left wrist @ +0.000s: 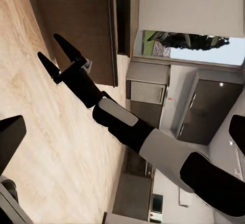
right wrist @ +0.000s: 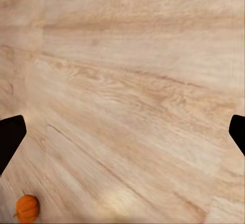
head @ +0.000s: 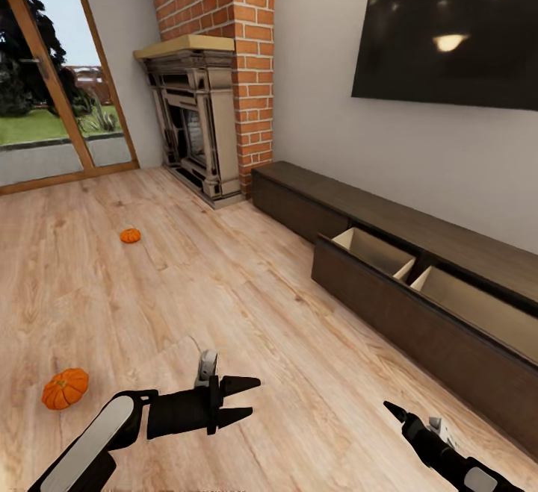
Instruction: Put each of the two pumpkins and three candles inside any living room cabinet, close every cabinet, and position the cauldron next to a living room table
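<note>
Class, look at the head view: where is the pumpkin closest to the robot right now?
The nearer pumpkin lies on the wooden floor at the lower left of the head view, well to the left of the left gripper, far across from the open cabinet drawers.

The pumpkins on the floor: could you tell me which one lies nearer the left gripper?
The larger-looking pumpkin by the picture's left edge, to the left of the left gripper. The other pumpkin lies much farther off, toward the fireplace.

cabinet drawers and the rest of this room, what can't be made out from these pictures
- Open drawer of the cabinet, head view: its dark front wall hides the drawer floor, so contents cannot be told.
- Second open drawer, head view: cut off by the right edge.
- Far pumpkin, head view: too small for detail.
- Right pincer, head view: whether open is unclear there; the left wrist view shows its fingers apart.
</note>
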Available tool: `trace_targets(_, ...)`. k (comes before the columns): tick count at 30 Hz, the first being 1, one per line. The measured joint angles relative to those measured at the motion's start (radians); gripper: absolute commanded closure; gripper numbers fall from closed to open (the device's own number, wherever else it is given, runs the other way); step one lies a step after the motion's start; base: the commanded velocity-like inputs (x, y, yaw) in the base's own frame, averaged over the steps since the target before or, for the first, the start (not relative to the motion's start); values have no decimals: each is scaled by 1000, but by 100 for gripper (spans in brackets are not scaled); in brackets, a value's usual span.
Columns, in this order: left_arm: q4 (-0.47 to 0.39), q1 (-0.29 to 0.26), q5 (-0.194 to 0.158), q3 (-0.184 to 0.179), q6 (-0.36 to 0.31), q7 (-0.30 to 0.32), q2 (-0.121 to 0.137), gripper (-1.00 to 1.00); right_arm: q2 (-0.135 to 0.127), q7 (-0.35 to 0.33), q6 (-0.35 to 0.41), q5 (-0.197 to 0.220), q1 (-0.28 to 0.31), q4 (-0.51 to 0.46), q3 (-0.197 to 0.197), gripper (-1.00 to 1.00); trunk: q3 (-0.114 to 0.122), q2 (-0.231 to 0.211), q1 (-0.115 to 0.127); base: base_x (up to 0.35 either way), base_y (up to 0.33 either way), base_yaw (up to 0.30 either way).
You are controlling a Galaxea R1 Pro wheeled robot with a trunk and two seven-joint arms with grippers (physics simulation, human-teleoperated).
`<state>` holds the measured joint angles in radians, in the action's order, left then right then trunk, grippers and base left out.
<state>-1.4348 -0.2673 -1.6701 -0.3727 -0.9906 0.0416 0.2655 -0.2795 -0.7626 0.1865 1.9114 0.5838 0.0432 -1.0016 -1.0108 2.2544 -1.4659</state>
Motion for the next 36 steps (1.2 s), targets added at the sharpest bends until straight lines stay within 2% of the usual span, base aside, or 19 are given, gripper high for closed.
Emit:
trace_targets(15, 6, 0, 0, 0, 1, 0, 0, -100, 0, 19, 0, -4, 0, 0, 0, -100, 0, 0, 0, 0, 0, 292)
trace_targets(23, 10, 0, 1, 0, 1, -1, 0, -100, 2, 20, 0, -34, 0, 0, 0, -100, 0, 0, 0, 18, 0, 292)
trace_targets(36, 11, 0, 0, 2, 0, 0, 2, -100, 2, 17, -59, -35, 0, 0, -1, -100, 0, 0, 1, 235, 0, 292)
